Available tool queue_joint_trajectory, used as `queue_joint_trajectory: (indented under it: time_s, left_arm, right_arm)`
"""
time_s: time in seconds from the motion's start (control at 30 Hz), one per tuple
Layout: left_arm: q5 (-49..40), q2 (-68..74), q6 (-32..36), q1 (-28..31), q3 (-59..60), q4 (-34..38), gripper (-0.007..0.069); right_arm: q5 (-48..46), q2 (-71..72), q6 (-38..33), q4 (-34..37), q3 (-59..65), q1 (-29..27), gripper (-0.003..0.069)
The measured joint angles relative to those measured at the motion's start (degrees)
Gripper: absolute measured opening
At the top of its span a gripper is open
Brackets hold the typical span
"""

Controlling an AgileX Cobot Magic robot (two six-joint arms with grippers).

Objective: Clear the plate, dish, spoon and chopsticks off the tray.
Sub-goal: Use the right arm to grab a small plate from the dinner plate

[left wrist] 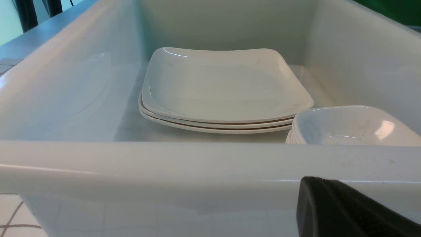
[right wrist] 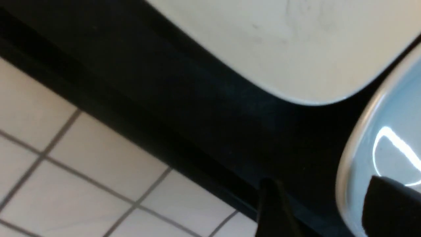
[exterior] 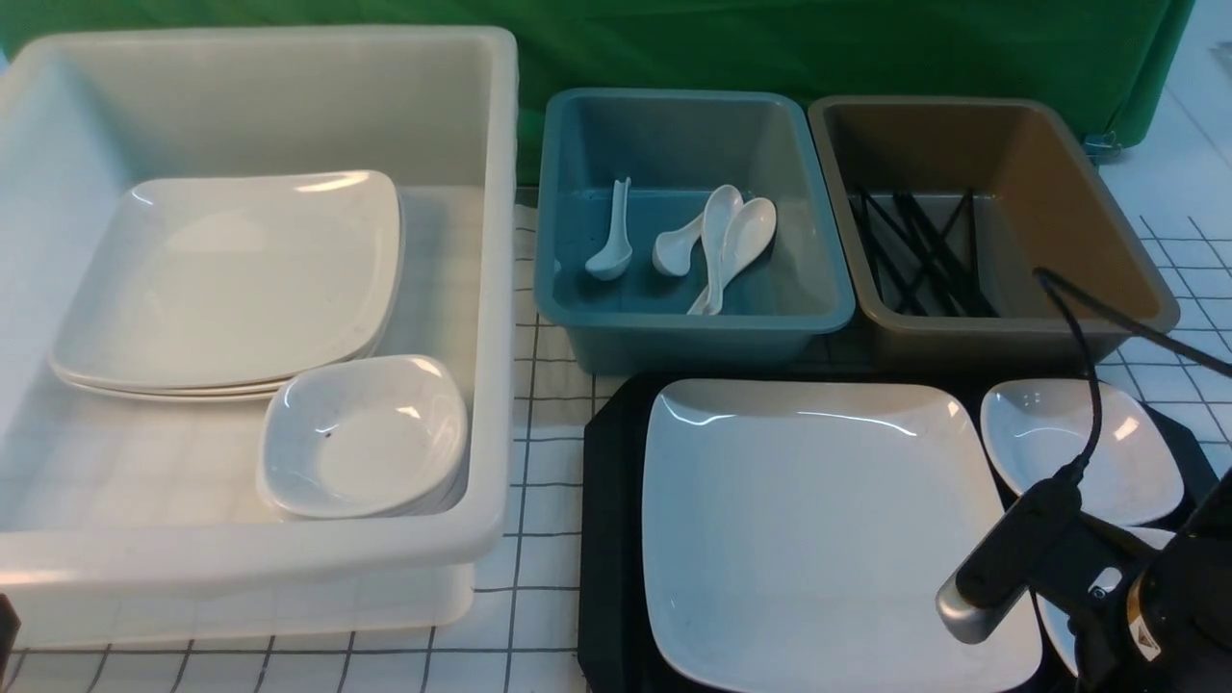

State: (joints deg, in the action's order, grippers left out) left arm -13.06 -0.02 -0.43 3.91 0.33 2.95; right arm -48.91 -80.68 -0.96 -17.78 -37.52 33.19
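The glossy white square plate [exterior: 818,520] lies flat on the black tray [exterior: 611,539], a small dish [exterior: 1035,433] beside it.

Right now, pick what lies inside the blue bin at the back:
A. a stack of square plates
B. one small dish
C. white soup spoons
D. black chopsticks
C: white soup spoons lie on the floor of the blue bin, while the black chopsticks are in the brown bin beside it.
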Motion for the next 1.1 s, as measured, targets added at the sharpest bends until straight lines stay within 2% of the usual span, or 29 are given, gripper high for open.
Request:
queue_joint_trajectory:
  time_s: [0.1, 0.47, 0.53, 0.63, 0.7, 0.9, 1.1]
  left_arm:
    - [0.0, 0.0, 0.0, 0.0, 0.0, 0.0, 0.0005]
    - [0.0, 0.0, 0.4, 0.0, 0.0, 0.0, 0.0005]
    - [0.0, 0.0, 0.1, 0.0, 0.0, 0.0, 0.0005]
    - [0.0, 0.0, 0.1, 0.0, 0.0, 0.0, 0.0005]
    - [0.0, 0.0, 0.1, 0.0, 0.0, 0.0, 0.0005]
    - [0.0, 0.0, 0.1, 0.0, 0.0, 0.0, 0.0005]
    - [0.0, 0.0, 0.1, 0.0, 0.0, 0.0, 0.0005]
  right_arm:
    - [0.3, -2.5, 2.4, -3.8, 0.0, 0.0, 0.0373]
    - [0.7, -9.5, 3.8, -10.6, 0.0, 0.0, 0.0366]
    - [0.7, -9.7, 3.9, -11.2, 0.0, 0.0, 0.0318]
    - [0.2, -9.9, 3.7, -11.8, -0.1, 0.1, 0.0169]
    - [-1.1, -9.6, 3.7, -13.1, -0.4, 0.7, 0.0133]
    - [-7.7, -6.1, 3.7, -13.5, -0.5, 3.4, 0.0060]
    - [-14.5, 1.6, 3.9, -11.4, -0.4, 4.5, 0.0041]
